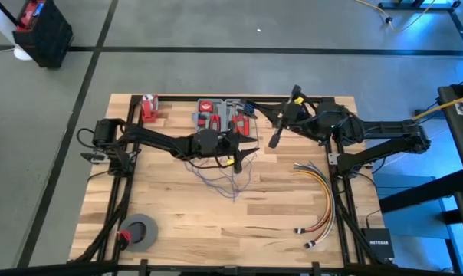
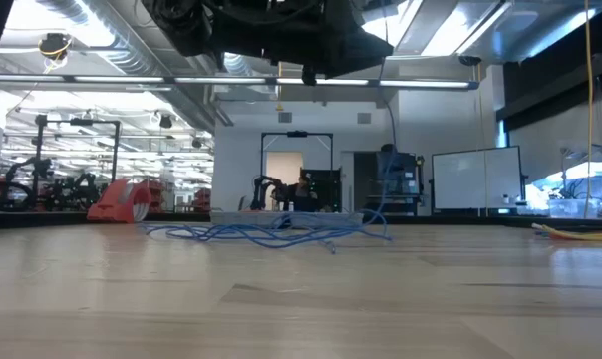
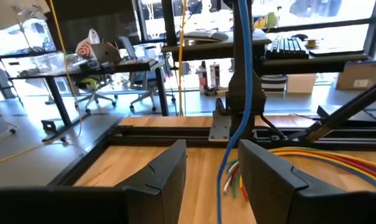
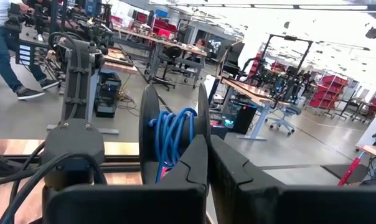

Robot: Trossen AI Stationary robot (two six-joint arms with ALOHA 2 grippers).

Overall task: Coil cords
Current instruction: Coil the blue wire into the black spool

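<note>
Left tool [image 3: 211,180] over bench [image 1: 185,230] middle, fingers spread, blue strand hanging between them, not pinched; right tool [image 4: 208,163] raised at far edge, clamped on spool [image 4: 172,138] wound with blue cord; cords [image 1: 224,178] in loose tangle on bench below left tool; advise: close low on one strand, feed slack evenly toward spool, avoid snagging tangle.

The left arm reaches from the table's left edge toward its middle, and the left gripper [image 1: 233,152] hangs raised above the tabletop with its two dark fingers [image 3: 166,174] set apart, a clear gap between them. The right arm folds in from the right side, and the right gripper [image 1: 276,136], off to the right of the left one, holds its fingers [image 4: 197,163] pressed together.
</note>
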